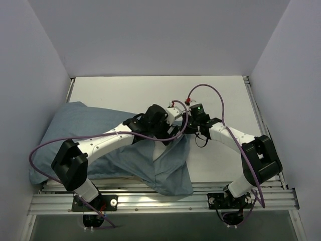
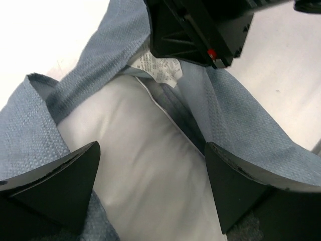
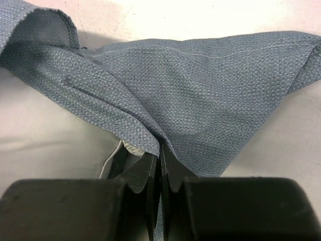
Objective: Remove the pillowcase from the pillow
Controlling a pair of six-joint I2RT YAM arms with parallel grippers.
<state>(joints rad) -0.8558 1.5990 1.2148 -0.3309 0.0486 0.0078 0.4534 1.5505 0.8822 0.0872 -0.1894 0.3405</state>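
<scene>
The pillowcase (image 1: pixel 85 125) lies across the left and middle of the table, dull grey-blue side out, with a loose flap hanging toward the front edge. The white pillow (image 2: pixel 135 170) shows through its open mouth, with a small printed tag (image 2: pixel 158 68) near the mouth. My left gripper (image 2: pixel 150 175) is open, its fingers spread over the bare pillow just inside the opening. My right gripper (image 3: pixel 159 150) is shut on a fold of the pillowcase (image 3: pixel 200 100) at the mouth's edge. In the top view both grippers meet near the table's middle (image 1: pixel 175 128).
The white table (image 1: pixel 220 95) has grey walls on three sides. A metal rail (image 1: pixel 165 201) runs along the front edge, where the arm bases stand. Purple cables loop over both arms.
</scene>
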